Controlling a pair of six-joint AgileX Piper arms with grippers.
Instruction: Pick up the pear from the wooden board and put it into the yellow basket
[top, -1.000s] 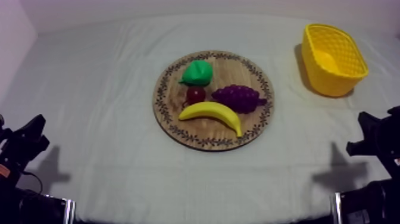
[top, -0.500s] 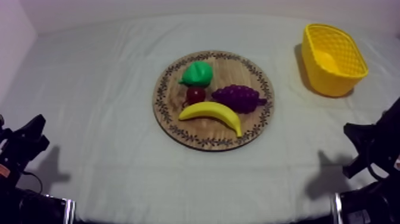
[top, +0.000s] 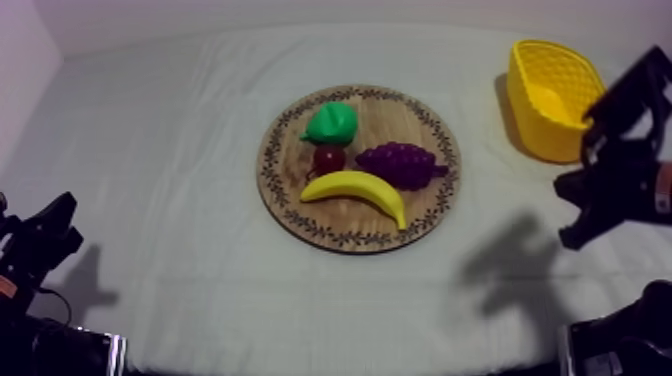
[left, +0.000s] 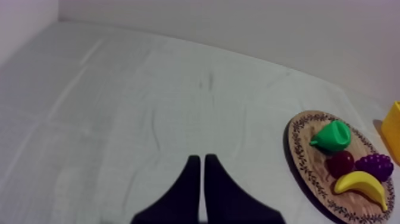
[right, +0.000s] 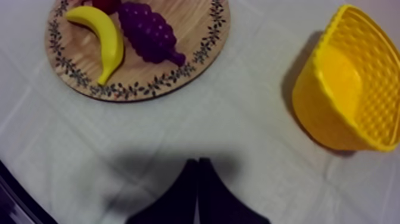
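Pear (top: 331, 122) on the board (top: 290, 215), next to small red fruit (top: 329, 158). My right gripper (right: 197, 170): fingers together, above desk (top: 180, 150) between board and basket (right: 309, 113). Left gripper (left: 199, 167): fingers together too.

No readable text, label or number appears anywhere.

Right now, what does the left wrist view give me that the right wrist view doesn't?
Left wrist view adds: the green toy pear on the round wooden board with a patterned rim, beside the small red fruit; and the left end effector, fingers shut on nothing. Right wrist view adds: the whole inside of the yellow basket, nothing in it; and the right end effector, likewise shut. Both: the board, the yellow toy banana, the purple bunch of grapes, the red fruit, part of the basket.
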